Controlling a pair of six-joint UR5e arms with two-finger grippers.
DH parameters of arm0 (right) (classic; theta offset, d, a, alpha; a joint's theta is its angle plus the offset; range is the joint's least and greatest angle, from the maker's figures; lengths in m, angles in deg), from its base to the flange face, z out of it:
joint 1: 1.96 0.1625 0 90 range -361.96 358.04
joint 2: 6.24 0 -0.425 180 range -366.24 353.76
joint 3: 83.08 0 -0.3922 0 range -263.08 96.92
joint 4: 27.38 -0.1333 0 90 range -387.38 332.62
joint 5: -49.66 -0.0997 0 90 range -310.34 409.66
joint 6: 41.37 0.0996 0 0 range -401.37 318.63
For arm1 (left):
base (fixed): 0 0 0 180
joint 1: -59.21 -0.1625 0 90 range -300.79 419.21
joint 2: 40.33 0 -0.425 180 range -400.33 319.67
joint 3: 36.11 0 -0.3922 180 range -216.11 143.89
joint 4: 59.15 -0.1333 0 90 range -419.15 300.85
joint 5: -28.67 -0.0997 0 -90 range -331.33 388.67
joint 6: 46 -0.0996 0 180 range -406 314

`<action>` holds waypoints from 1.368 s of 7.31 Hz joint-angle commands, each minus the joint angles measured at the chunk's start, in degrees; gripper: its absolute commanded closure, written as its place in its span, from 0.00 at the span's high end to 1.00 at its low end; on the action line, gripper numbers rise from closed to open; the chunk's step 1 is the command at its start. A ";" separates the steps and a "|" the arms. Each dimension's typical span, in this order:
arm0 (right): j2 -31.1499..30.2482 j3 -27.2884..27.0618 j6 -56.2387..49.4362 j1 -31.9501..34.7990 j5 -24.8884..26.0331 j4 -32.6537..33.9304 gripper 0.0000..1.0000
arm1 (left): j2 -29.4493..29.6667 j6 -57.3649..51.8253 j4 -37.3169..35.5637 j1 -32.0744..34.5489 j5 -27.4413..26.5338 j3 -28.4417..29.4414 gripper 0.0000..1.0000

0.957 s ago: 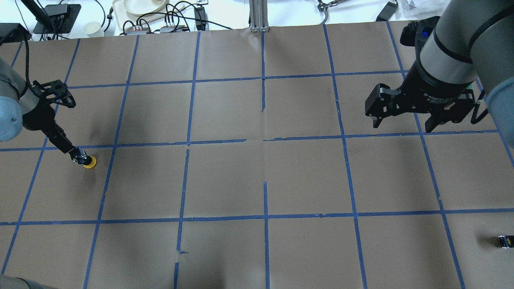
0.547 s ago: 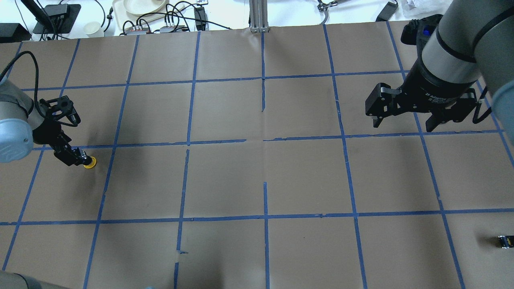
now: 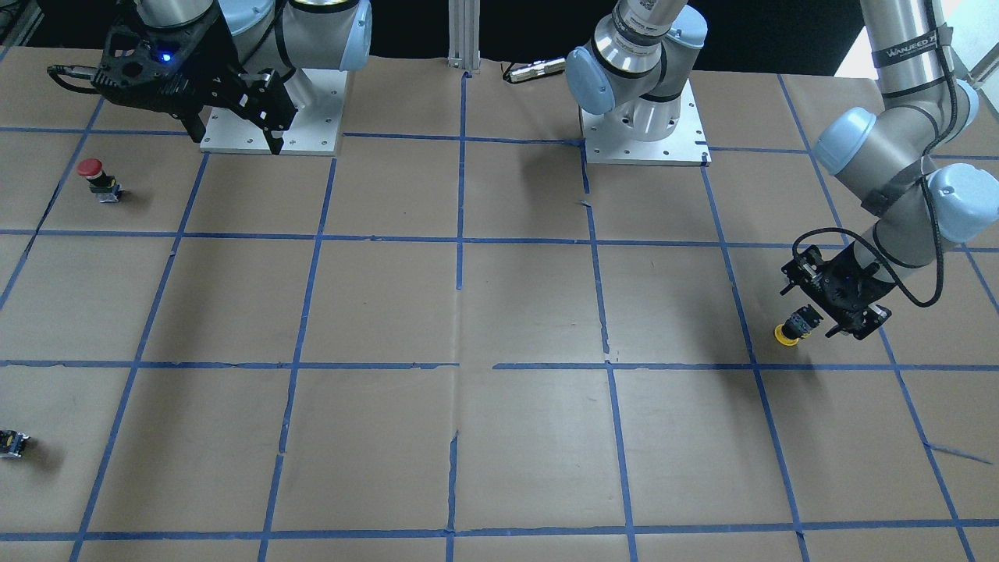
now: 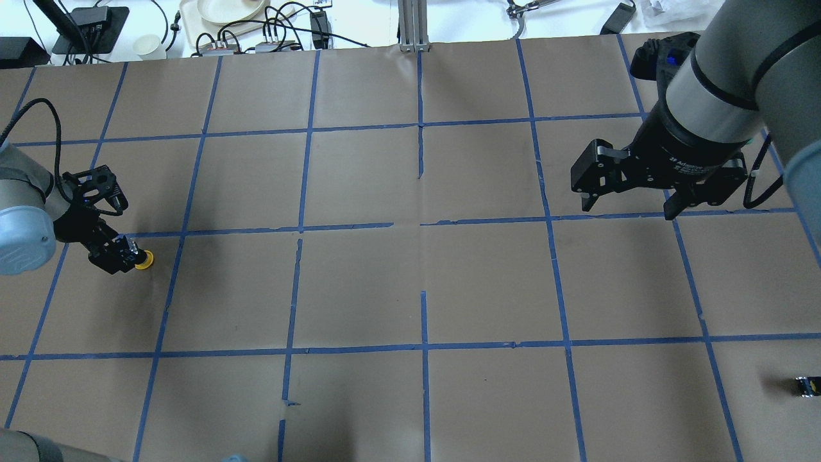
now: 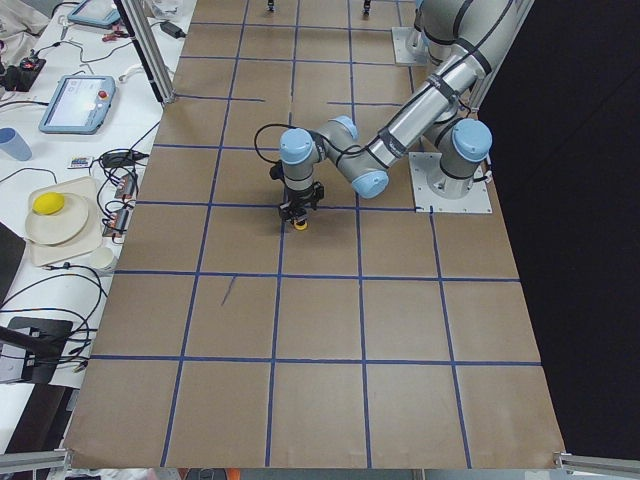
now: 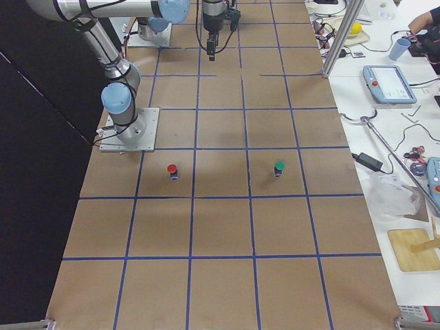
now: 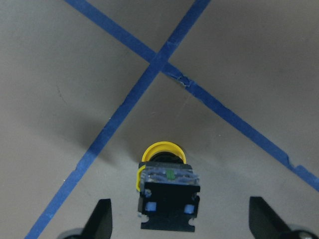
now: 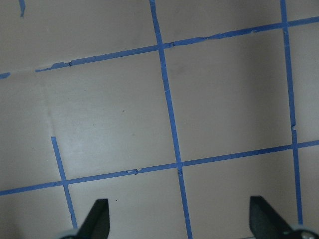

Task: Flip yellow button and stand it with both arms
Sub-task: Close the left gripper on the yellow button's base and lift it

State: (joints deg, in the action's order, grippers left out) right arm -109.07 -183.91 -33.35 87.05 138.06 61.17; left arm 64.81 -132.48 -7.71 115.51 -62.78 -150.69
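The yellow button (image 4: 145, 259) lies tipped over on the brown paper at the table's left. Its yellow cap (image 3: 785, 334) points away from my left gripper and its black-grey base (image 7: 168, 196) points toward it. It also shows in the exterior left view (image 5: 299, 222). My left gripper (image 7: 183, 219) is open, low over the table, with a finger on each side of the base and a clear gap to it. It also shows from overhead (image 4: 122, 255). My right gripper (image 4: 627, 209) is open and empty, high over the right half, with only taped paper below it (image 8: 182, 221).
A red-capped button (image 3: 91, 170) stands near the right arm's base plate (image 3: 312, 94). A green-capped button (image 6: 278, 166) stands two squares beyond the red one (image 6: 172, 168). From overhead only the red one's switch block (image 4: 807, 385) shows, at the near right edge. Cables and dishes (image 4: 224, 16) crowd the bench past the far edge.
My left wrist has swung round and drawn in closer to the yellow button, which has stayed in place. My right gripper has shifted a little to the left and nearer.
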 commanded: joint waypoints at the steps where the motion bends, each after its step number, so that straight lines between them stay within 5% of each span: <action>1: -0.98 -0.07 -0.03 0.02 -0.42 -0.14 1.00 | 0.24 -0.35 -0.72 0.04 0.22 -0.03 0.46; 2: -1.15 0.02 -0.03 0.02 -0.60 0.03 1.00 | 0.33 -1.05 -0.90 0.04 0.22 0.06 0.22; 3: -1.59 0.02 -0.03 0.02 -0.43 -0.14 1.00 | 0.24 -2.45 -1.07 0.04 0.30 0.14 0.18; 6: -1.77 -0.42 -0.03 -0.24 -0.25 0.21 1.00 | -1.41 -2.03 0.50 0.56 7.47 1.54 0.13; 8: -1.77 -0.33 0.85 -0.24 -0.51 0.56 1.00 | -3.44 5.82 13.79 1.26 19.94 3.64 0.13; 10: -1.42 -0.16 11.23 -0.42 -7.06 0.91 1.00 | -5.37 20.58 29.42 3.88 30.38 6.55 0.13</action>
State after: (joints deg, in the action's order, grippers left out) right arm -110.69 -184.17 -29.13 86.69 135.26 61.85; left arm 60.75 -120.62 11.58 117.60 -39.97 -145.86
